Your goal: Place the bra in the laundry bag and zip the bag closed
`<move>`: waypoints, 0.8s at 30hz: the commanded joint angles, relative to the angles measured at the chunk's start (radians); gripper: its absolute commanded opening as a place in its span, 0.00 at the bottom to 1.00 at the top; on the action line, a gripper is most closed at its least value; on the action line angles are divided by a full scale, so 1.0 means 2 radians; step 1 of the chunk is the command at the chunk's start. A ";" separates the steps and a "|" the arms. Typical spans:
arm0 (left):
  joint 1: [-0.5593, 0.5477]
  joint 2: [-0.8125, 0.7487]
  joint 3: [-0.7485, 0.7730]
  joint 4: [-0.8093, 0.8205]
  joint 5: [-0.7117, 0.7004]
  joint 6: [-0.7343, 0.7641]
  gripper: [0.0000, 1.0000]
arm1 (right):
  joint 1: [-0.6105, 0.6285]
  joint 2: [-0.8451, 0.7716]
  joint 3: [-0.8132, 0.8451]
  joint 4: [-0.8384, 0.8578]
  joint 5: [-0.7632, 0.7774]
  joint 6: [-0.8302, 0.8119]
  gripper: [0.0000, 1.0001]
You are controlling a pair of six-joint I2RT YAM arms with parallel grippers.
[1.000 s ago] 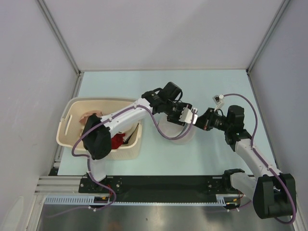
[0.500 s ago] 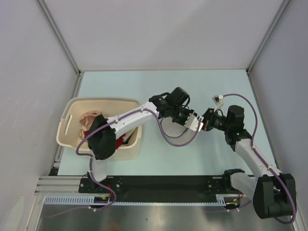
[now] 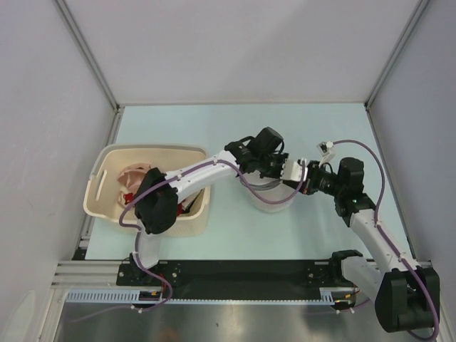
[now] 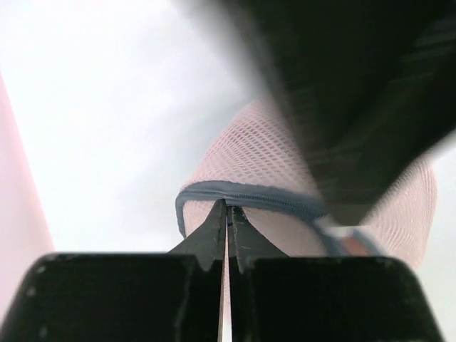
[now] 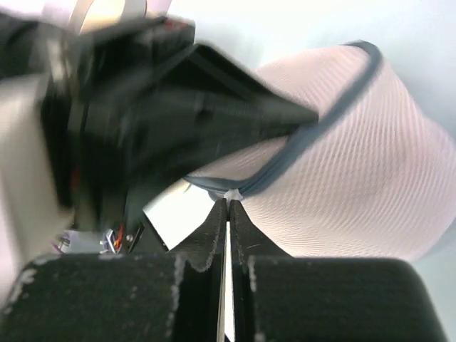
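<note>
Where the laundry bag (image 3: 267, 202) rests on the tabletop (image 3: 214, 128), the left gripper (image 4: 227, 208) and right gripper (image 5: 228, 201) keep jaws clenched on its zip rim (image 4: 271, 197), at its 1 o'clock edge.

Pale blue table (image 3: 320, 128): cream basket (image 3: 153, 148) left, laundry bag (image 3: 267, 203) centre.

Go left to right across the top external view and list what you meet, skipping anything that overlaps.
Cream basket → laundry bag → right arm's black base.
</note>
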 commanded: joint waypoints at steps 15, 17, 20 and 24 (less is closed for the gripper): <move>0.154 -0.092 -0.094 0.128 -0.129 -0.593 0.00 | 0.003 -0.087 -0.012 -0.079 0.078 0.010 0.00; 0.167 -0.121 -0.146 0.147 -0.129 -0.668 0.00 | 0.003 -0.101 -0.023 -0.089 0.099 0.022 0.00; 0.178 -0.150 -0.190 0.136 -0.148 -0.748 0.00 | 0.003 -0.143 -0.052 -0.094 0.131 0.057 0.00; 0.175 -0.210 -0.272 0.165 -0.166 -0.856 0.00 | 0.002 -0.196 -0.073 -0.103 0.153 0.078 0.00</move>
